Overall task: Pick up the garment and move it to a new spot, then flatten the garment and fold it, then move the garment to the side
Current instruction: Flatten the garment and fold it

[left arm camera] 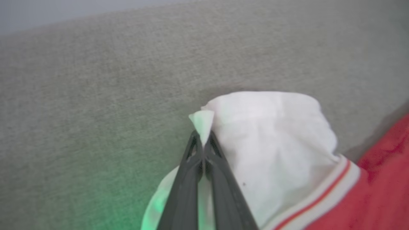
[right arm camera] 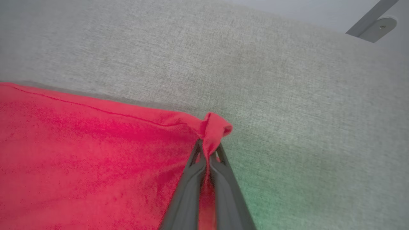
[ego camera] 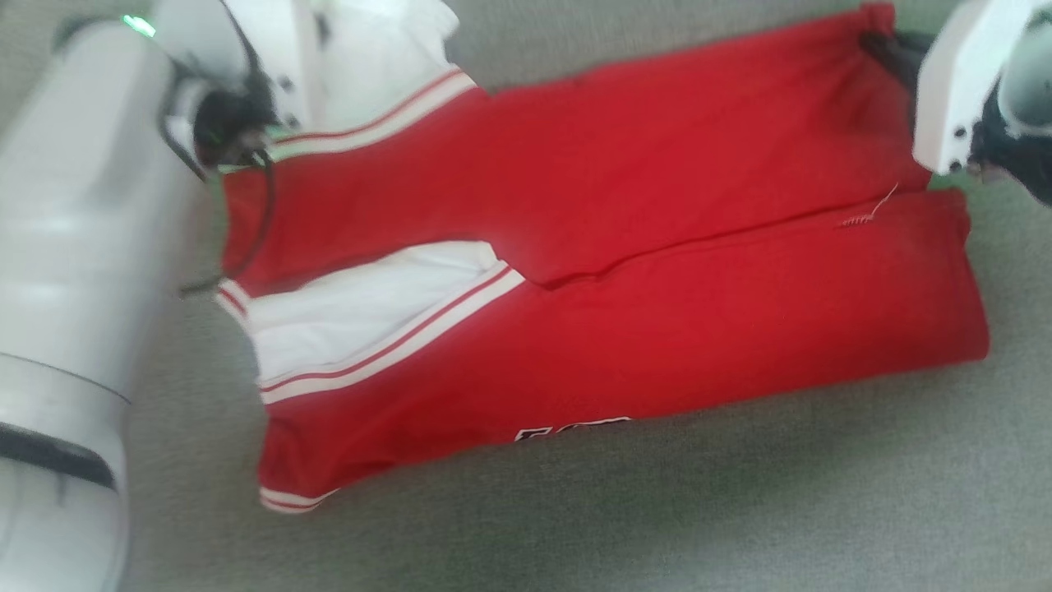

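One red garment (ego camera: 657,205), folded lengthwise — white sleeves (ego camera: 362,316), number (ego camera: 573,428) seemingly underneath.

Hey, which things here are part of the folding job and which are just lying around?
Part of the job: garment; left gripper, shut on its white sleeve; right gripper, shut on a red corner.
Just there: grey fabric surface; metal bracket.
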